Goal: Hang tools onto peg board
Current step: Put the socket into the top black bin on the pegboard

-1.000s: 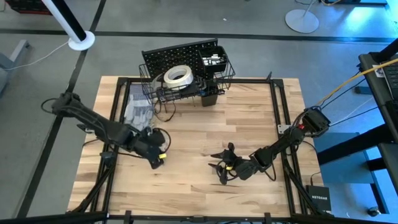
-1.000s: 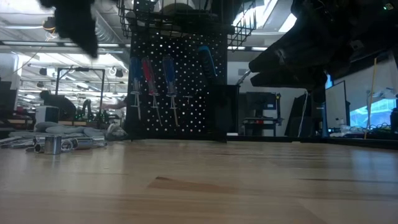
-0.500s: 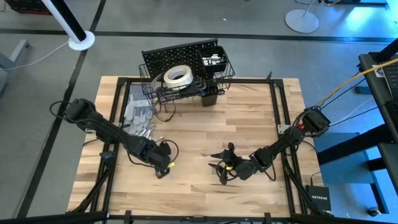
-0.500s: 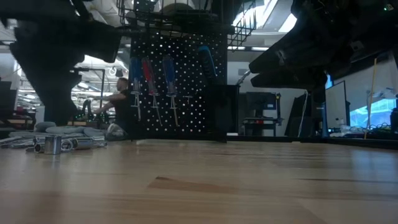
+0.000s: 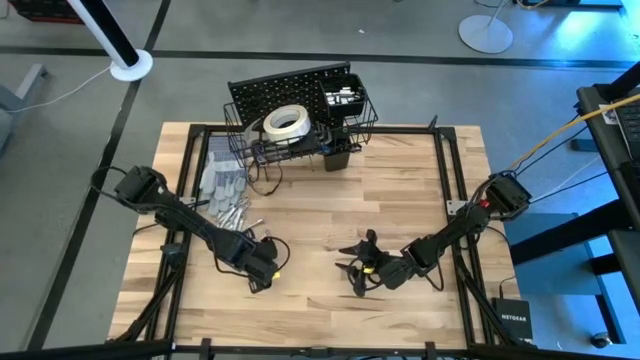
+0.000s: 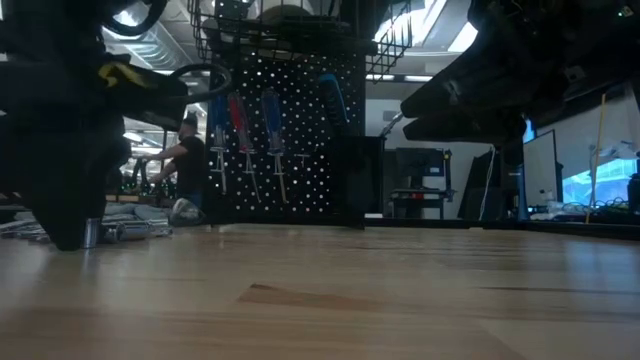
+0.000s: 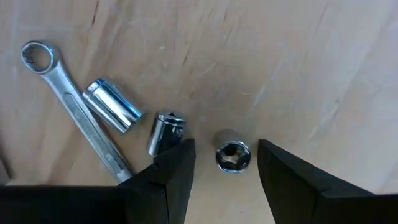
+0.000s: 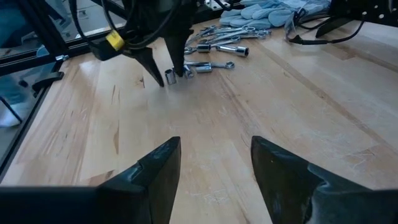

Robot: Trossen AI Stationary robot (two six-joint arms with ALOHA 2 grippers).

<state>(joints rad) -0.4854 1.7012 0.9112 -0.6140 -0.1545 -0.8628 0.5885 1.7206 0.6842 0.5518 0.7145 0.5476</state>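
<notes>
Now we are looking down on the table [image 5: 400,190] and seeing the left gripper [image 5: 262,277] hanging low over the wood at about eight o'clock from the table's middle. Its jaws are standing apart with nothing between the fingers [image 7: 174,165]. In the left wrist view a socket [image 7: 232,155] is standing on end in the gap ahead of the fingertips, hex opening facing up. Two more sockets [image 7: 112,114] are lying on their sides just beside it, and a wrench [image 7: 74,115] is lying next to them.

The right gripper [image 5: 358,272] is waiting at about five o'clock, jaws parted and empty. In its wrist view we are seeing the left fingers poised over the sockets, with more wrenches [image 8: 217,46] and grey gloves [image 8: 261,11] farther off.

The peg board [image 5: 290,92] is standing at twelve o'clock on the table's far edge. A tape roll [image 5: 285,122] is sitting in its wire basket [image 5: 245,145]. In the low view screwdrivers [image 6: 245,125] are hanging on the board's face. A person [image 6: 185,165] is showing in the room behind.
</notes>
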